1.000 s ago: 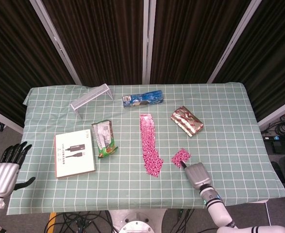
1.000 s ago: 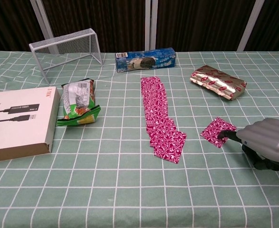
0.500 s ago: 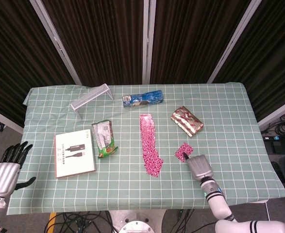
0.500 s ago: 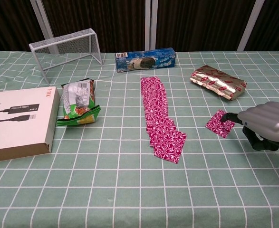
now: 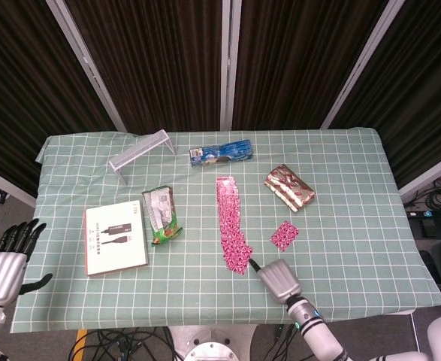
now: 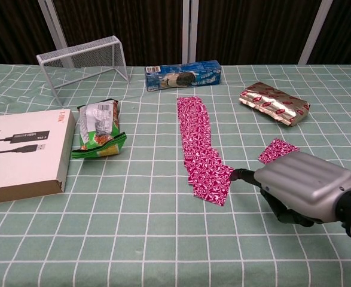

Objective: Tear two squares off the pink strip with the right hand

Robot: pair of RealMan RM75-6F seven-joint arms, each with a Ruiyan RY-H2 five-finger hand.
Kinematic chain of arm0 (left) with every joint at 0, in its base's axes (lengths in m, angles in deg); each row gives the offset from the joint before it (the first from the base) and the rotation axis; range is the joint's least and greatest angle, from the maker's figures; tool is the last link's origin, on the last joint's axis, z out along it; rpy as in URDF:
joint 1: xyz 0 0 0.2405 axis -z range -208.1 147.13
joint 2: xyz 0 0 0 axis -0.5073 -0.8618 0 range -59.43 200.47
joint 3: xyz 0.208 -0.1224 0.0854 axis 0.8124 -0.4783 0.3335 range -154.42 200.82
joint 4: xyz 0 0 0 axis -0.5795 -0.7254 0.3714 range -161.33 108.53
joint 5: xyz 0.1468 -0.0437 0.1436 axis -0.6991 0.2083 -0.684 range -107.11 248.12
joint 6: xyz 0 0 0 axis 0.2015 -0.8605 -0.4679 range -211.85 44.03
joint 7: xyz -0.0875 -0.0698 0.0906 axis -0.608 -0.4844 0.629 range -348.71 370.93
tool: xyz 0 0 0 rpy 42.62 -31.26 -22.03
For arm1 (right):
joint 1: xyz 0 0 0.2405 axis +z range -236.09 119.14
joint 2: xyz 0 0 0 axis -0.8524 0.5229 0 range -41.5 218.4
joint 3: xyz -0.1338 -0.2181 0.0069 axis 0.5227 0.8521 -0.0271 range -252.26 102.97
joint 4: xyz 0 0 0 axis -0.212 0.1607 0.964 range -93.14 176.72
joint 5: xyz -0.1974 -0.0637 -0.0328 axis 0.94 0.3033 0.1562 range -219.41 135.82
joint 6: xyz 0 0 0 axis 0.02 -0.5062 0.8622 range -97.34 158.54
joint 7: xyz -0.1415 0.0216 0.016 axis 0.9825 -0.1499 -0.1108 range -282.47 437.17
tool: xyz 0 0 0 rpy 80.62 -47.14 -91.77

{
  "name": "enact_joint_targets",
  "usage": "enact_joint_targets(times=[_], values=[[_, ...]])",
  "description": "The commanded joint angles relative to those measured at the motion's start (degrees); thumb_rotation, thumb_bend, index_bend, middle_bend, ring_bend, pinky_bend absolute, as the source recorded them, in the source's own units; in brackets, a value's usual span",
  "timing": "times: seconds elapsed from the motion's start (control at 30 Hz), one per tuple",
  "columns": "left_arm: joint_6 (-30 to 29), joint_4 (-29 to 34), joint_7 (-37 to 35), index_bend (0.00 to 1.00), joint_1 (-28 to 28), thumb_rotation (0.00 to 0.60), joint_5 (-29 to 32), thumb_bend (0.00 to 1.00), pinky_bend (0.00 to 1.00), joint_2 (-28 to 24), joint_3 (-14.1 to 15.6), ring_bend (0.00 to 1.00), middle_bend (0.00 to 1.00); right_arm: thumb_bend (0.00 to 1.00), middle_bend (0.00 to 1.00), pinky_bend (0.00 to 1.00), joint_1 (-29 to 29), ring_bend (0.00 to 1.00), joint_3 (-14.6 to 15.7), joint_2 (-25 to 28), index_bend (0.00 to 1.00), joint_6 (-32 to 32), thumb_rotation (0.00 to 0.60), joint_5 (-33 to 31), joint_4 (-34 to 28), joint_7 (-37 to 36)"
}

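I have the right robot hand (image 6: 295, 186) low over the tabletop (image 5: 355, 180), one dark fingertip (image 6: 242, 174) reaching to the near right corner of the pink strip (image 5: 231, 222). It is touching or just short of the edge; I cannot tell which. The rest of the fingers are curled under the palm and I see nothing held in them.

One torn pink square (image 5: 284, 235) lies flat to the right of the strip, just behind the robot hand, so I judge one square is off and the second tear is now in hand. The strip runs lengthwise down the middle of the cloth, its near end wider and slightly skewed.

My next move calls for pressing a fingertip on the square at that near end and pulling it sideways, without dragging the whole strip.

The left robot hand (image 5: 1, 267) hangs off the tabletop's left edge, fingers spread, holding nothing.
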Motion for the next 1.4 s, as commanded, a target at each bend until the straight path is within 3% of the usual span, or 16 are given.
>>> enact_joint_targets(times=[0.03, 0.23, 0.57, 1.4], values=[[-0.1, -0.2, -0.3, 0.02, -0.1, 0.600, 0.2, 0.15, 0.07, 0.0, -0.1, 0.00, 0.00, 1.00, 0.84, 0.69, 1.7, 0.78, -2.2, -2.9, 0.14, -2.0, 0.600, -2.9, 2.2, 1.1], [-0.2, -1.1, -1.5, 0.02, -0.3, 0.600, 0.5, 0.15, 0.07, 0.0, -0.1, 0.00, 0.00, 1.00, 0.84, 0.69, 3.3, 0.78, -3.9, -5.5, 0.14, -3.1, 0.600, -5.6, 3.7, 1.7], [-0.4, -2.0, -2.5, 0.02, -0.5, 0.600, 0.5, 0.15, 0.07, 0.2, -0.2, 0.00, 0.00, 1.00, 0.84, 0.69, 3.1, 0.78, -1.8, -5.3, 0.14, -1.7, 0.600, -7.3, 4.6, 2.6], [0.0, -0.3, 0.0, 0.02, 0.3, 0.600, -0.6, 0.15, 0.07, 0.6, -0.2, 0.00, 0.00, 1.00, 0.84, 0.69, -4.2, 0.78, 6.1, 6.0, 0.14, 2.5, 0.600, 0.0, 0.3, -6.5]])
